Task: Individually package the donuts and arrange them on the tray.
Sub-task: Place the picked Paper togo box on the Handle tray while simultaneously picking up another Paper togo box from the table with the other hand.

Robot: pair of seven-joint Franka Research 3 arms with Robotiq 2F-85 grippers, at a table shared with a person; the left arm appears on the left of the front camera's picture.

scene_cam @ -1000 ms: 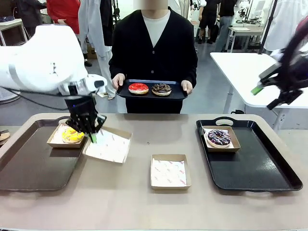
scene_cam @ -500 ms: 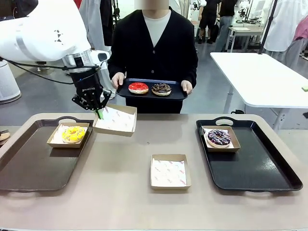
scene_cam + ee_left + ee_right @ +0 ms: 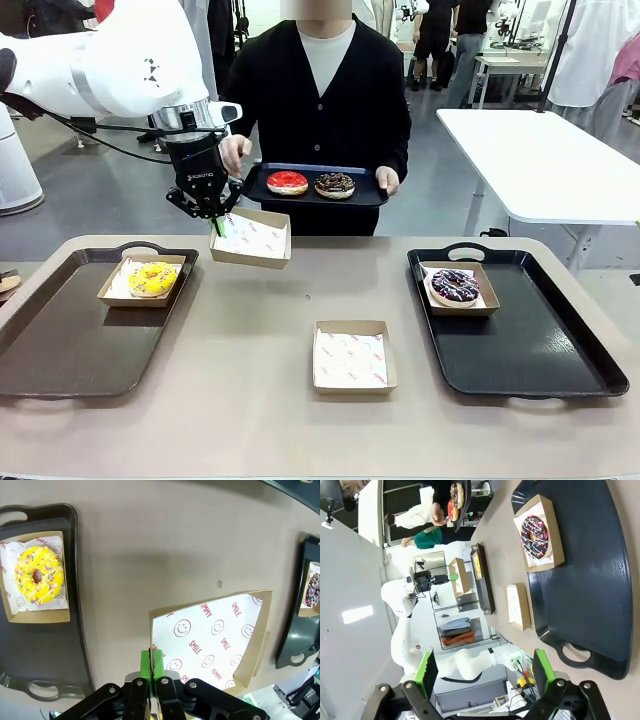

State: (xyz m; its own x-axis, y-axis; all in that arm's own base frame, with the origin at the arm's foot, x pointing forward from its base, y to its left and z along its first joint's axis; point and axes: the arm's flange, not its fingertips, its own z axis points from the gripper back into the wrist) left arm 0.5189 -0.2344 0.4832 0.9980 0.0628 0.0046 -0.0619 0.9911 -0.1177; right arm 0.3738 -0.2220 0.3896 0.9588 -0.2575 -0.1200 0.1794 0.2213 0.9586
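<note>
My left gripper is shut on the near edge of an empty paper-lined box, holding it in the air just below the person's small dark tray. That tray carries a red donut and a chocolate donut. In the left wrist view the green fingertips pinch the box wall. A yellow donut sits boxed on the left tray. A purple donut sits boxed on the right tray. My right gripper stands open out to the right of the right tray, holding nothing.
Another empty box lies on the table's middle, near the front. The person stands at the far edge with one hand on the small tray. A white table stands behind on the right.
My left gripper has lifted the empty box off the table beside the left tray and carried it up and right toward the person's tray. The right arm has left the front view.
</note>
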